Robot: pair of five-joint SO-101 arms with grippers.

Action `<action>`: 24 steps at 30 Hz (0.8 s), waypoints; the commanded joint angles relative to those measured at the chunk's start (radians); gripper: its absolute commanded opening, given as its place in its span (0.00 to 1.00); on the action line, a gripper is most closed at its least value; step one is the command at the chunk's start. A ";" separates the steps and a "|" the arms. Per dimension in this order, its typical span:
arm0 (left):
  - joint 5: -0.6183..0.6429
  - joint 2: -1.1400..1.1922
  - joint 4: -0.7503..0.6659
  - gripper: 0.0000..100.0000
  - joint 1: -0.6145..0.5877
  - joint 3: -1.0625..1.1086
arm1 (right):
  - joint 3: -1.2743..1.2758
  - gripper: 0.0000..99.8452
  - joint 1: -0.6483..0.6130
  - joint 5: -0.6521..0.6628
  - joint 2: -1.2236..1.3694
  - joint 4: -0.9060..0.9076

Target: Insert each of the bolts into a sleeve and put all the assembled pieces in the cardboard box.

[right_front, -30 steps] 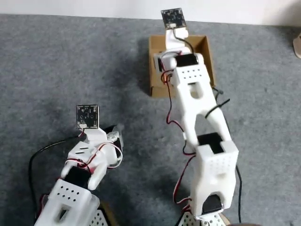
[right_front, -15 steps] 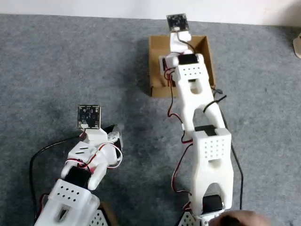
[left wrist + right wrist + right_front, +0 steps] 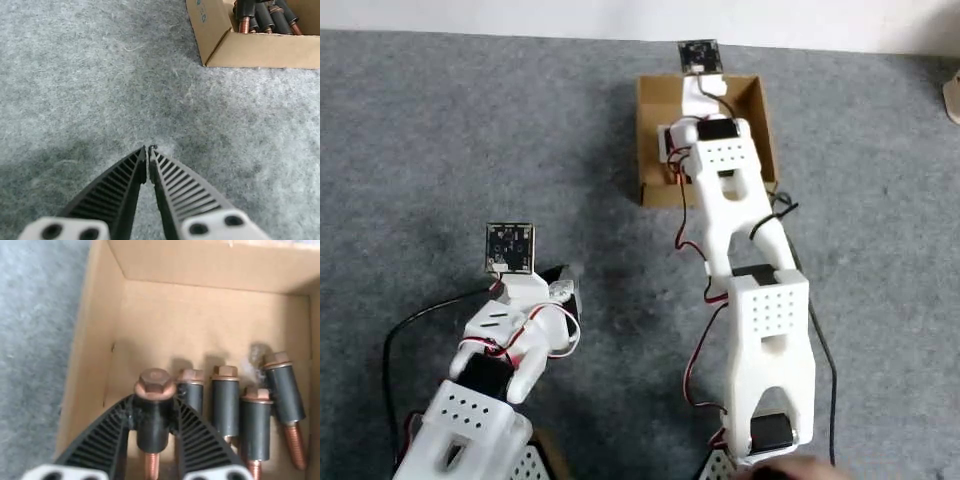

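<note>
Right tool: the black ribbed tool [image 3: 153, 409] is closed tight on a black cylindrical sleeve [image 3: 151, 427] with a copper bolt through it. The fingers [image 3: 112, 432] press on both sides of the sleeve.
Held piece: the bolt's hexagonal copper head [image 3: 154, 383] sits just past the fingertips. Its threaded end [image 3: 151, 465] pokes out of the sleeve's other end, between the fingers.
Where it hangs: over the floor of the open brown cardboard box [image 3: 85, 365], close to one side wall. I cannot tell whether it touches the floor.
Already in the box: four more black sleeves with copper bolts [image 3: 225, 400] lie side by side just beside the held one, heads all pointing the same way.
Box: in the high view it sits at upper centre [image 3: 650, 140] on the grey carpeted bench [image 3: 470, 130].
Right arm: the white arm [image 3: 740, 230] stretches from the lower right edge up to the box, its wrist above the opening, red wires along its side.
Left tool: the black ribbed tool [image 3: 148, 152] is closed, tips meeting, nothing between them, low over bare grey carpet.
Left arm: the white arm [image 3: 510, 340] is at lower left in the high view, well apart from the box.
From the left wrist: the box corner [image 3: 260, 50] shows farther off, with the sleeved bolts [image 3: 262, 17] inside.
</note>
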 commanded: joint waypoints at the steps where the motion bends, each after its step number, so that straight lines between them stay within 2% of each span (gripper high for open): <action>1: -0.008 -0.004 -0.018 0.03 -0.008 -0.008 | -0.061 0.01 -0.019 -0.005 -0.025 0.004; 9: -0.008 -0.004 -0.018 0.03 -0.008 -0.008 | -0.005 0.12 -0.031 -0.003 -0.025 0.031; 21: -0.008 -0.004 -0.018 0.03 -0.008 -0.008 | -0.001 0.13 -0.035 -0.008 -0.031 0.036; 24: -0.003 -0.012 -0.018 0.03 -0.015 -0.010 | -0.007 0.12 -0.035 -0.009 -0.033 0.136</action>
